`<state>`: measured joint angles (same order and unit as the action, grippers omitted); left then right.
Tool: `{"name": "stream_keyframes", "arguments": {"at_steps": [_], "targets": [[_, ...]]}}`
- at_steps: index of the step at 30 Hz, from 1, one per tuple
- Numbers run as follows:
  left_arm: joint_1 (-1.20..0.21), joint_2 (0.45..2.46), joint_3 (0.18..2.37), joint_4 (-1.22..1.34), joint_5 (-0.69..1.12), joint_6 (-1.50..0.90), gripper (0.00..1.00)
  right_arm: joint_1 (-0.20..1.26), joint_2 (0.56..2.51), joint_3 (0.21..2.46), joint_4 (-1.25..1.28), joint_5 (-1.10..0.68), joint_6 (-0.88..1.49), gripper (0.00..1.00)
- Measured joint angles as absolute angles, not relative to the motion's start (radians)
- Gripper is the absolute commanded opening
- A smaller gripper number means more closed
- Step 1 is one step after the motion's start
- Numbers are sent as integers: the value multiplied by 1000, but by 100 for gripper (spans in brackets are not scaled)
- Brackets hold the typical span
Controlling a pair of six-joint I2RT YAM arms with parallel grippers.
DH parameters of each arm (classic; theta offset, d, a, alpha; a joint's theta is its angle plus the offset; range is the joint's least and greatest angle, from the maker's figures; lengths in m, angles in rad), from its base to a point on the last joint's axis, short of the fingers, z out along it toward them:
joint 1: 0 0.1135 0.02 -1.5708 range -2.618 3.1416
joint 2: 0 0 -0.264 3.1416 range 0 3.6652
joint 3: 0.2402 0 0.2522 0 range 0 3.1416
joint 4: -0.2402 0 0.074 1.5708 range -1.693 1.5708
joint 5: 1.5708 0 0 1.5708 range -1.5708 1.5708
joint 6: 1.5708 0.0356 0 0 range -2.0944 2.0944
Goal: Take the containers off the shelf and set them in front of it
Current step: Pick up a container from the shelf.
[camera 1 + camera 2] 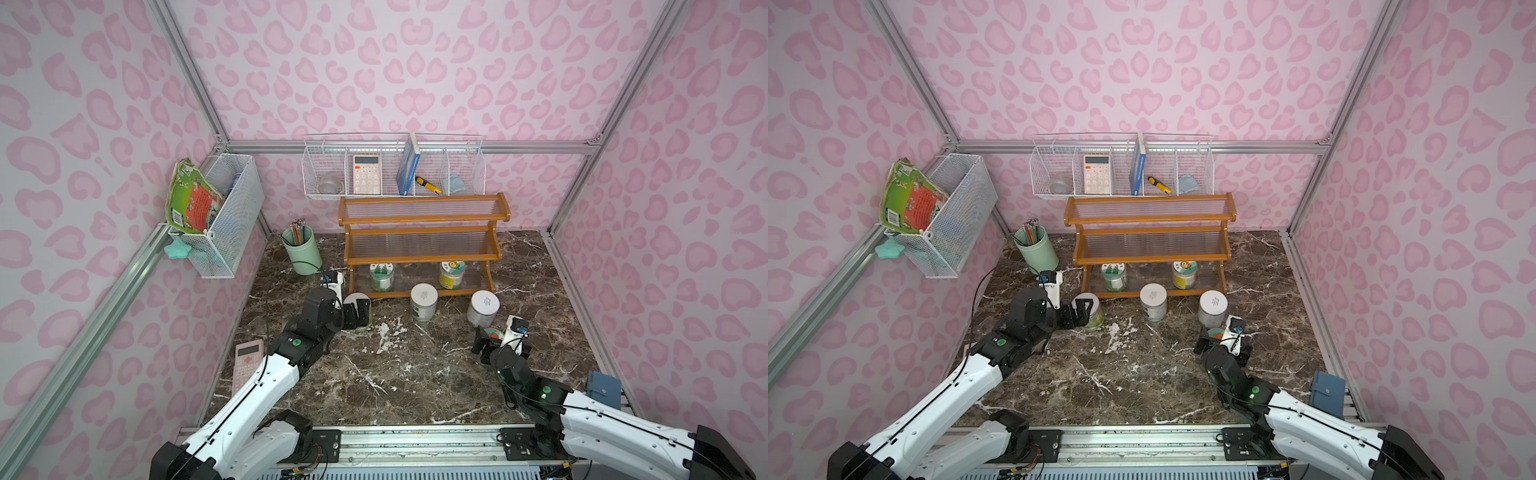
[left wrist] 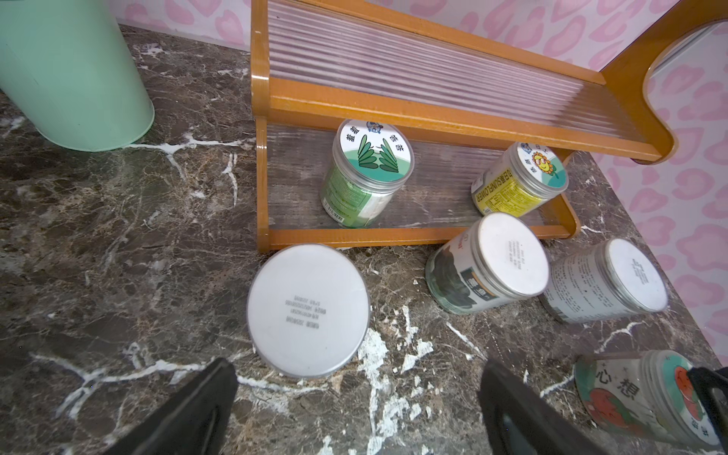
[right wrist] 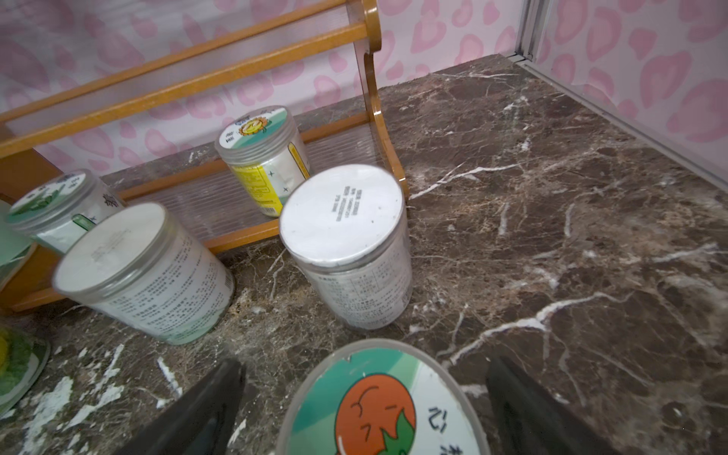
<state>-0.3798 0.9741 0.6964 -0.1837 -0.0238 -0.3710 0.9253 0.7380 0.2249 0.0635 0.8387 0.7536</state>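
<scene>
In both top views the shelf [image 1: 422, 259] stands at the back of the marble table [image 1: 395, 382], its two upper tiers bare. On the bottom tier are the fern jar [image 1: 381, 277] and the sunflower jar [image 1: 453, 275], their lids partly under the middle rail. Four jars stand on the table in front: the left plain jar [image 1: 356, 300], middle plain jar [image 1: 424, 300], right plain jar [image 1: 483, 308] and tomato jar [image 1: 493, 333].

My left pincer [image 1: 357, 313] is open just in front of the left plain jar and my wrist hides most of it. My right pincer [image 1: 494, 340] sits over the tomato jar, and only a bit of its lid shows. Also here are a pencil cup [image 1: 302, 253] left of the shelf, a pink calculator [image 1: 248, 365] by my left arm, a blue case [image 1: 603, 388] by my right, and wire baskets [image 1: 392, 166] on the wall.

The left wrist view shows what the top views hide. My left fingers [image 2: 197, 409] are spread wide with nothing between them, and the left plain jar [image 2: 309, 309] stands just ahead of the tips, untouched. The lid pictures show clearly here. The middle plain jar [image 2: 508, 256] covers part of the front rail, just before the sunflower jar.

In the right wrist view my right fingers [image 3: 205, 413] are wide apart either side of the tomato lid [image 3: 378, 409], with marble showing in both gaps, so I hold nothing. The right plain jar [image 3: 346, 244] partly covers the sunflower jar.
</scene>
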Motion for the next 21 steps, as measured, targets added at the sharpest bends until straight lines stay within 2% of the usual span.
{"name": "stream_keyframes", "arguments": {"at_steps": [5,9,12,21], "targets": [[-380,973,696,-184,-24,-371,99,925,670,297,-10,847,709,99],[-380,984,696,-184,-23,-371,99,865,709,374,-3,798,621,99],[-380,995,705,-188,-16,-372,100,782,787,447,22,699,553,99],[-380,981,718,-225,-15,-386,99,535,1043,694,81,260,381,99]]}}
